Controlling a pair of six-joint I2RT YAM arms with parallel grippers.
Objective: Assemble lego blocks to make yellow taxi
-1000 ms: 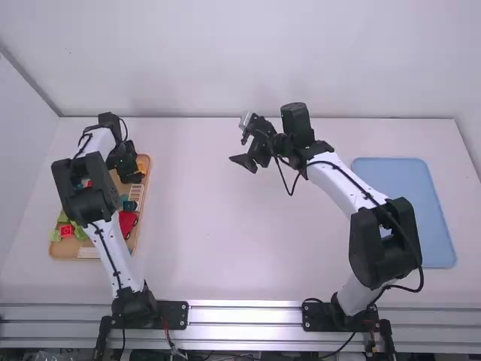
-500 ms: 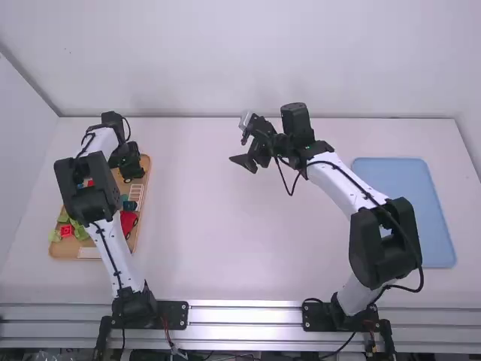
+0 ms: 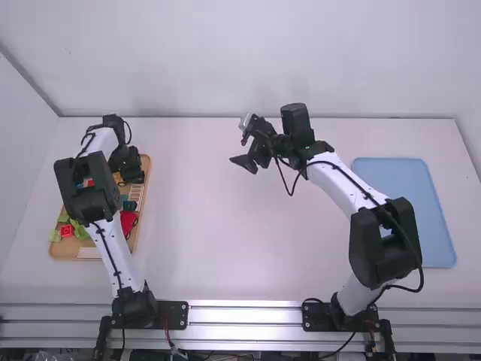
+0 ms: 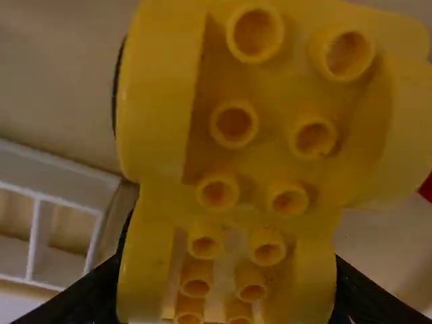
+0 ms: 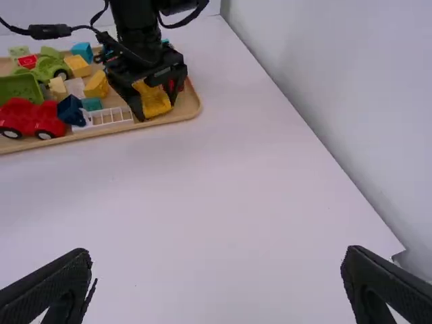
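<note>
1 yellow block [image 4: 263,162] between the left gripper's [image 3: 130,171] 2 fingers [image 4: 371,304]

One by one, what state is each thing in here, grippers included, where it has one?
Left gripper: closed on the yellow base
Right gripper: open
Yellow base: gripped, nothing built on top
Red car: upright
Wooden tray: loaded
Blue tray: lying flat
</note>
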